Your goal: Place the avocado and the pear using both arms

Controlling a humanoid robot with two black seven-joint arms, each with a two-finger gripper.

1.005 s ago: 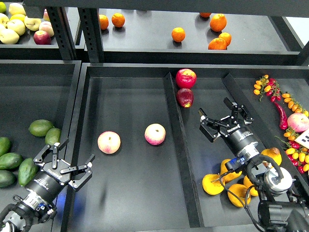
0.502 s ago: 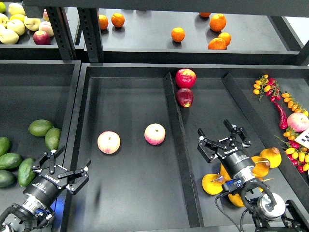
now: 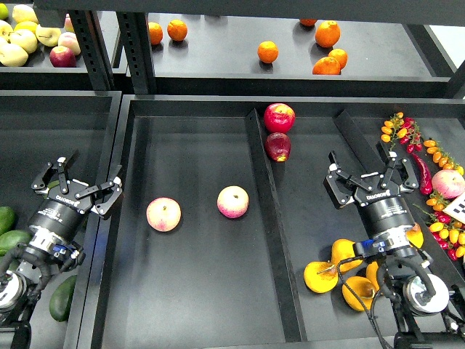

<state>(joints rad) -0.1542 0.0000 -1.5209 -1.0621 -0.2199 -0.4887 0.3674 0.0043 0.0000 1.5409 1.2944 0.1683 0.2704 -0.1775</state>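
Left gripper [image 3: 76, 187] risen, right gripper [image 3: 363, 182] too (both open)

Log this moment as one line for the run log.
left gripper: open, empty, over left bin | right gripper: open, empty, above pears | avocados: ungrasped | peaches: centre tray

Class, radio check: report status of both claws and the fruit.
Left claw open, empty, over the left bin. Right claw open, empty, above the pears. Avocado ungrasped. Nothing blocking.

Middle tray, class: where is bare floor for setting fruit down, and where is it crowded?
Bare: the middle tray in front of the two peaches, and behind them. Crowded: the near right corner, where pears cluster under the right gripper.
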